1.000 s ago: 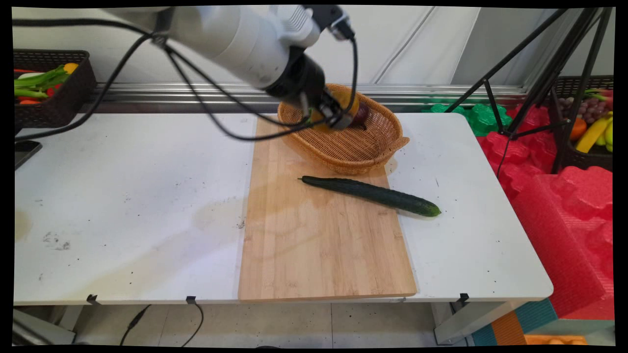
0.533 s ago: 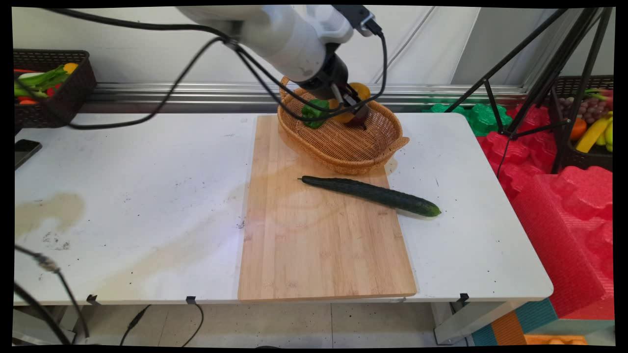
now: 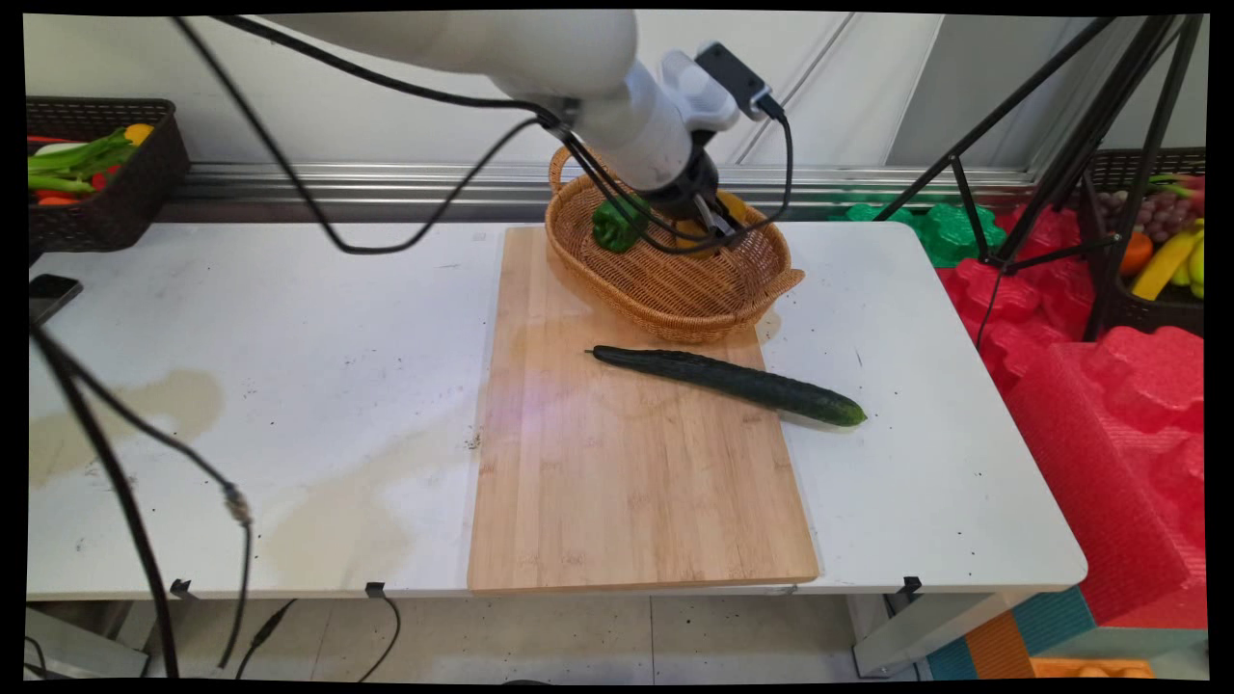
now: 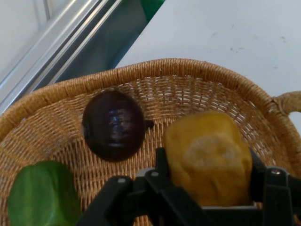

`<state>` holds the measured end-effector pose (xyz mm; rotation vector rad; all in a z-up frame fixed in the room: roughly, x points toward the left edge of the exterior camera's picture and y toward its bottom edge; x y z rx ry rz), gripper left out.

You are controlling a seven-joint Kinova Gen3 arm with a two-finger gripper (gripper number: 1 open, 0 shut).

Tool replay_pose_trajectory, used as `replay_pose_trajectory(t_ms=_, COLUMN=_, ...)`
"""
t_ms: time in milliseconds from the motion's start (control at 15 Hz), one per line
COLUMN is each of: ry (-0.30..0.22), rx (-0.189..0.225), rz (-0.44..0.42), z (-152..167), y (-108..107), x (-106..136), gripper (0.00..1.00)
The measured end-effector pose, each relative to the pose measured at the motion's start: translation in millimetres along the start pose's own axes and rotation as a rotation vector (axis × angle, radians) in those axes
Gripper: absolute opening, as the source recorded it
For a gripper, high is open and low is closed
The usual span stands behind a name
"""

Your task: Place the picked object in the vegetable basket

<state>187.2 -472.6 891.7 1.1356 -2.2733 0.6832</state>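
Two black fingers of the gripper [image 4: 209, 188] are seen closed against the sides of a yellow pepper [image 4: 209, 157], which is held between them inside the wicker basket [image 4: 188, 70]. In the main view the gripper [image 3: 718, 224] is lowered into the basket [image 3: 675, 289] from the upper left, with only a little of the yellow pepper [image 3: 735, 205] visible beside it. Whether the pepper is resting on the basket floor or lifted clear of it cannot be told.

In the hand view a dark purple onion [image 4: 114, 125] is found just beside the yellow pepper, apart from it, on the woven floor. A green pepper [image 4: 42, 195] is noted near the onion, at the lower left corner; in the main view this green pepper [image 3: 617, 224] lies against the basket's left inner wall.

The basket is set on the far end of a wooden cutting board [image 3: 627, 482], which lies on the white table [image 3: 241, 337]. A cucumber [image 3: 728, 384] is laid in front of the basket, partly on the board and partly on the table.
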Motion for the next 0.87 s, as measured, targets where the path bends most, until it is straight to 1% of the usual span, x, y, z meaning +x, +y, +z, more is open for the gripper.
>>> replay_pose_trajectory(t_ms=267, ry=-0.027, rx=-0.009, rz=0.004, z=44.3, y=-0.5, x=0.1, gripper=0.0)
replay_pose_trajectory(t_ms=667, ry=-0.053, rx=-0.022, rz=0.012, z=84.6, y=0.6, x=-2.9, gripper=0.0)
replay_pose_trajectory(t_ms=733, ry=-0.056, rx=-0.025, rz=0.013, z=89.0, y=1.0, x=-3.6, gripper=1.0)
replay_pose_trajectory(t_ms=867, ry=-0.06, rx=-0.029, rz=0.019, z=95.2, y=2.5, x=-4.5, gripper=1.0)
